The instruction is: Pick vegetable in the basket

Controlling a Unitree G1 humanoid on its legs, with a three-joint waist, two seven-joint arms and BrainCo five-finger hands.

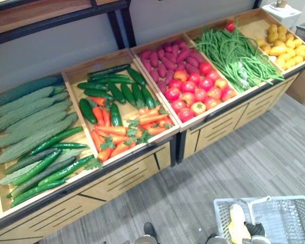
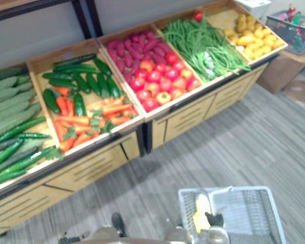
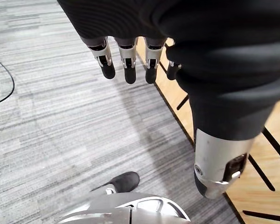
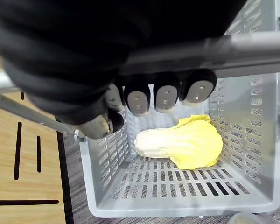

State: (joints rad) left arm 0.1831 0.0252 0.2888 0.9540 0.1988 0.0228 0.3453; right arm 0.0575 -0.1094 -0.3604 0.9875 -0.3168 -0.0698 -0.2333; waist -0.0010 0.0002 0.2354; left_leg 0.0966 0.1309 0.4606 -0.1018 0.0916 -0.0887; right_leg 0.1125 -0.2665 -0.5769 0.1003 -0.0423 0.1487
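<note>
A grey plastic basket point(image 1: 290, 213) hangs low in front of the stand, at the lower right. A pale yellow napa cabbage point(image 4: 186, 142) lies on its floor. My right hand point(image 4: 158, 93) is shut on the basket's metal handle point(image 4: 224, 49), its fingers curled round the bar above the cabbage. My left hand point(image 3: 126, 60) hangs over the grey floor beside the stand's wooden front, fingers straight and holding nothing. The stand's bins hold long green gourds point(image 1: 30, 122), carrots and cucumbers point(image 1: 117, 117), tomatoes and purple sweet potatoes point(image 1: 188, 81), green beans point(image 1: 234, 56) and yellow vegetables point(image 1: 284, 46).
The wooden stand point(image 1: 132, 173) runs from lower left to upper right, with slatted front panels. A grey carpeted floor point(image 1: 234, 162) lies before it. A cardboard box point(image 2: 282, 71) with a grey crate on top stands at the far right end.
</note>
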